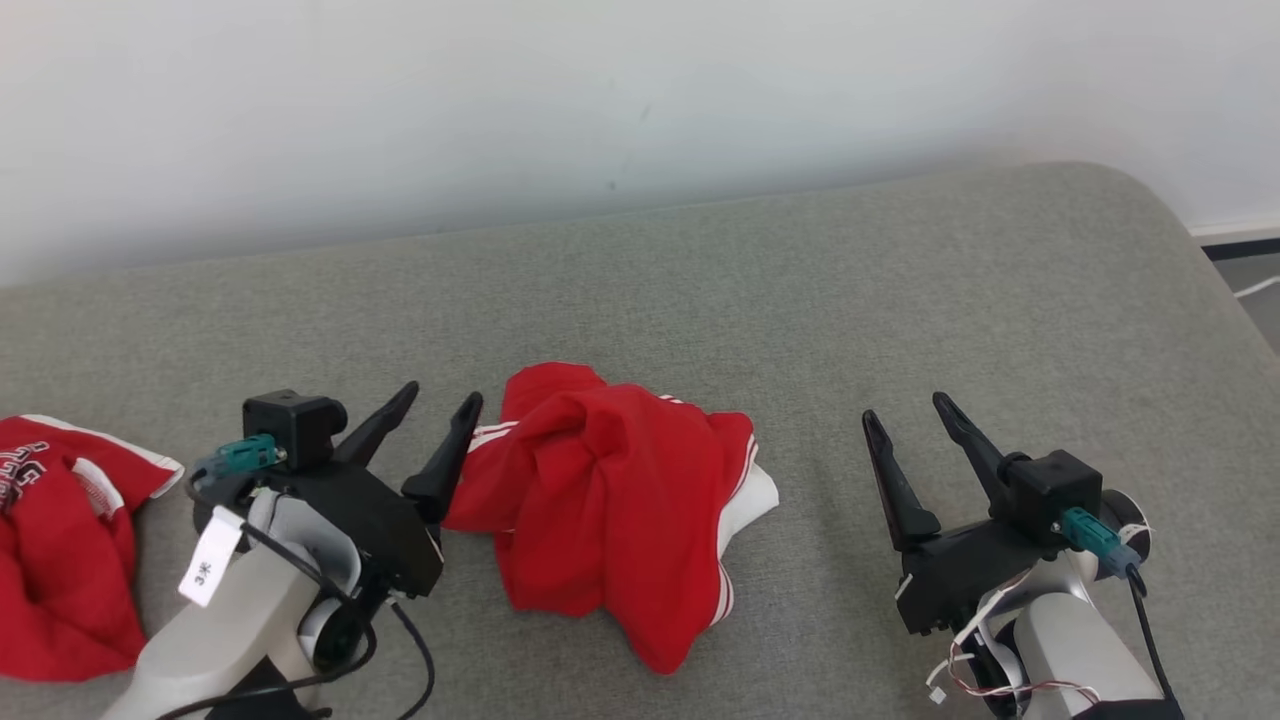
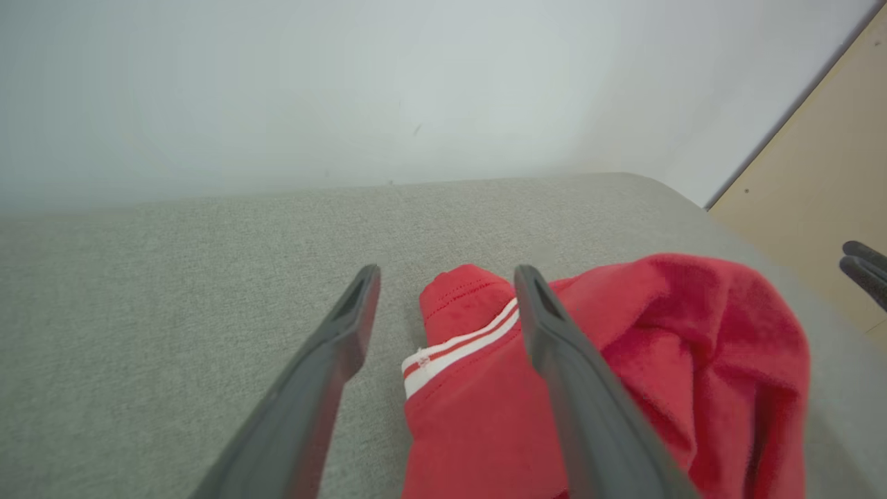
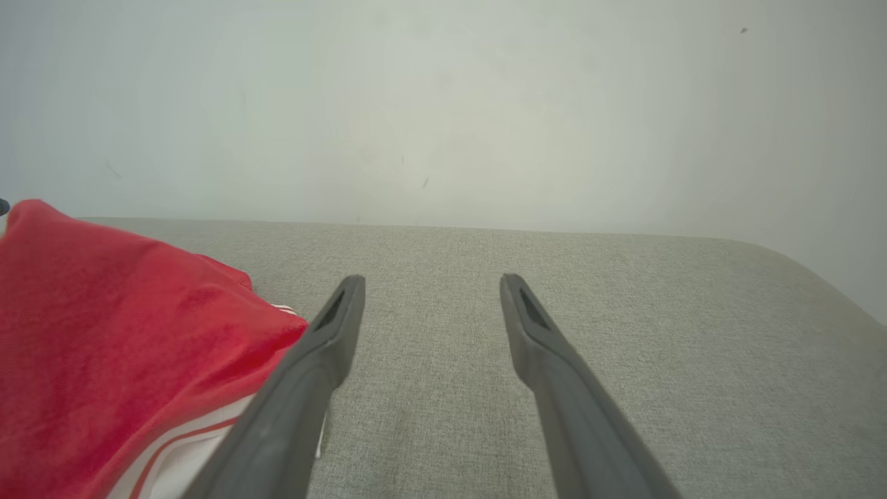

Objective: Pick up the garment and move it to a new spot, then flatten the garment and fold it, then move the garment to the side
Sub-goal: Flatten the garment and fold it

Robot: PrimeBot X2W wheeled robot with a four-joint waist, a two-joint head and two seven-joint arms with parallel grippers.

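Grey upholstery [image 1: 700, 300] runs back to a pale wall [image 1: 600, 100]. The left gripper [image 1: 443, 393] stands spread wide, holding nothing, with the striped hem [image 2: 461, 343] of the crumpled red garment [image 1: 610, 480] between its fingers [image 2: 554, 333]. The right gripper [image 1: 904, 407], equally spread and bare, sits apart on the heap's far side. Pick-up seems the step in hand: the left must next close on that hem. Another red pile [image 1: 60, 560] lies off to the robot's left.

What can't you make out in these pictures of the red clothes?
- Head view: the middle garment is bunched, so its own folds hide its shape.
- Head view: the left edge cuts off the second garment and its lettering.
- Left wrist view: a finger covers part of the middle garment.
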